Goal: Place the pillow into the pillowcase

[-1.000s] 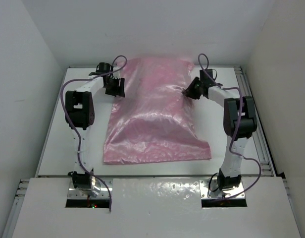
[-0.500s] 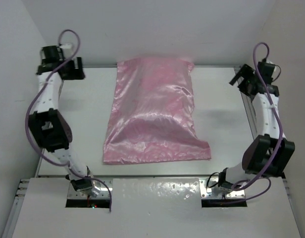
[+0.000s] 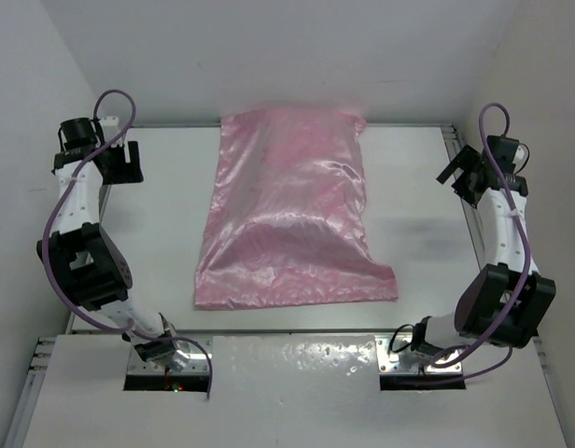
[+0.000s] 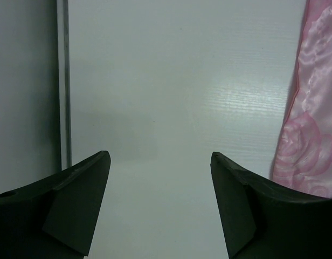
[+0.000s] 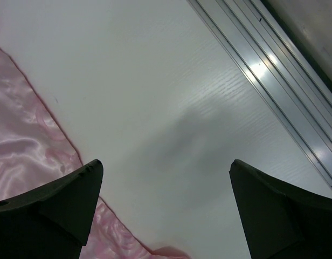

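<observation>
So at this point the pink pillowcase lay flat-ish down the middle of the bench, long way pointing away from the robot, and it looked puffed up rather than limp. I couldn't see the pillow itself anywhere, so my guess was that it was already inside, but no camera showed that for sure. The left fingers were spread wide with nothing between them, hanging over bare bench just left of the case's edge. The right fingers were wide apart and empty too, off to the right near the metal rail. What worried me was the near end, which flared out wider than the rest, with a loose corner poking off to the right. If the pillow was only bunched up in the far part, that end was just empty fabric and the job wasn't really finished. Satin's slippery too, so any tug to tidy it could pinch one layer, drag the whole bundle across the bench, or let the pillow slide out of whichever end was open, which I couldn't make out.
</observation>
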You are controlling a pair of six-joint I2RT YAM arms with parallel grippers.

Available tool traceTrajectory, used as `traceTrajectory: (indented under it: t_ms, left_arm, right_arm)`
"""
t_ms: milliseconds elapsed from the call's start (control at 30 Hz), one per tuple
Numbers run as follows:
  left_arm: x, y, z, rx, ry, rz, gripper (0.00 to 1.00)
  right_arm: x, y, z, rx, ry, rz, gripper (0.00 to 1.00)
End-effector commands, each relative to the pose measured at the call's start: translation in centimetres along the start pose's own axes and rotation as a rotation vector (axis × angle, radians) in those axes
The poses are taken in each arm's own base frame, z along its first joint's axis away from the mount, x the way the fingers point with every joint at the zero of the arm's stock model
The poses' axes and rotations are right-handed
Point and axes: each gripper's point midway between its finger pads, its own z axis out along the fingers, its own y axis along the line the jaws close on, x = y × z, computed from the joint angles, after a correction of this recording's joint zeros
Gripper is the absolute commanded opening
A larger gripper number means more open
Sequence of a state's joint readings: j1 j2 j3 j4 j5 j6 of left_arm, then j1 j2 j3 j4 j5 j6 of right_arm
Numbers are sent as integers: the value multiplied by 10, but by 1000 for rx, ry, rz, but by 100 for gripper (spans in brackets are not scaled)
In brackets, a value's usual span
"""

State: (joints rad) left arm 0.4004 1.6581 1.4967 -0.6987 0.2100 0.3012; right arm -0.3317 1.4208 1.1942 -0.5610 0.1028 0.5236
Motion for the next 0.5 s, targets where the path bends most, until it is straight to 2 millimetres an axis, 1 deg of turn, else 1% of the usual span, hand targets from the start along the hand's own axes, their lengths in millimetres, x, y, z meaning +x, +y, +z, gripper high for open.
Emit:
traceTrajectory:
  t_ms: [0,67,233,333,467]
  left_arm:
    - [-26,2,-31,-33,-117,48,74]
    - [-24,4,-31,-37,-114,43,74]
    - [-23,3,-31,-24,-115,34,74]
    - [-23,2,-31,-18,-115,32,74]
    - [-24,2,-32,-16,-119,35,74]
  right_arm:
    - [-20,2,-16,7,-68,21,99]
    - [-19,-1,-16,18,-68,26,99]
    - [-19,1,-20,8,-77,35,99]
    - [-19,3,-24,-14,-84,11,99]
    - [-20,0,-29,-13,-122,-7,99]
